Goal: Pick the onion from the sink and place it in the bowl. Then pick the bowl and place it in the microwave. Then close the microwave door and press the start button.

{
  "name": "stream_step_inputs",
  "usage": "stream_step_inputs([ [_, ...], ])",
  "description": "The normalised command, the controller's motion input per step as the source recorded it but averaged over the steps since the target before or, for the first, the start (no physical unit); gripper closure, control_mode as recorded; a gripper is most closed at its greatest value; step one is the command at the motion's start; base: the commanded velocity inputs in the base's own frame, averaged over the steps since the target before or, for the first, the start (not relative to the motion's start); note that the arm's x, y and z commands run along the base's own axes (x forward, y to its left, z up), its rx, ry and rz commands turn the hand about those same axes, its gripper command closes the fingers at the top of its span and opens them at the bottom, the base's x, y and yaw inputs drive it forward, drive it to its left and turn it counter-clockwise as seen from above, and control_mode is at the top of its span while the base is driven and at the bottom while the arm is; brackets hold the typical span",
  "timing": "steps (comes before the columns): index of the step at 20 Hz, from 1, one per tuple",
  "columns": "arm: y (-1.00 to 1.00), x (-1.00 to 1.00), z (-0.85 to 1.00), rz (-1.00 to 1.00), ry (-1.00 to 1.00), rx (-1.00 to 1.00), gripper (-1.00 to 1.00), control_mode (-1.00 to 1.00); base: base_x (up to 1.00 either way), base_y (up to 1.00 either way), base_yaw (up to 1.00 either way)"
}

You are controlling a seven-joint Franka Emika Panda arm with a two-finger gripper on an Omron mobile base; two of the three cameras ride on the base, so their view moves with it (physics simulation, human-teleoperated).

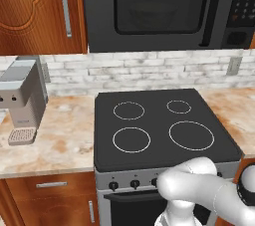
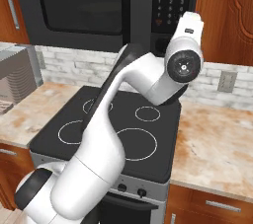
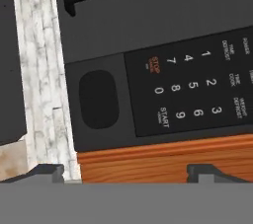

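The black microwave (image 1: 164,11) hangs above the stove with its door (image 1: 154,1) shut and the bar handle (image 1: 211,6) at the door's right. A faint bowl (image 1: 152,12) shape shows through the dark window. The onion is hidden and the sink is out of view. My gripper (image 3: 126,171) is open, its two fingertips (image 3: 47,170) far apart with nothing between them. It points at the keypad (image 3: 192,85), close to it, with the START button (image 3: 162,116) just above the gap. In the right base view my white hand (image 2: 190,25) is raised against the keypad panel (image 2: 170,1).
A black stovetop (image 1: 159,125) with four rings lies below the microwave. A grey coffee machine (image 1: 22,100) stands on the left counter (image 1: 60,140). Wooden cabinets (image 1: 40,6) flank the microwave, and a wall outlet (image 1: 233,65) sits on the brick backsplash.
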Motion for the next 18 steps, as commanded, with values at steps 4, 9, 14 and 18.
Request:
stream_step_inputs([
  [4, 0.00, 0.02, 0.05, 0.07, -0.07, 0.00, -1.00, -1.00, 0.00, 0.00, 0.00],
  [9, 0.17, 0.19, 0.10, 0.01, -0.05, 0.00, -1.00, -1.00, 0.00, 0.00, 0.00],
  [14, 0.31, 0.40, 0.00, 0.00, -0.04, 0.00, 1.00, -1.00, 0.00, 0.00, 0.00],
  [18, 0.07, 0.54, 0.01, 0.01, -0.02, 0.00, 1.00, -1.00, 0.00, 0.00, 0.00],
])
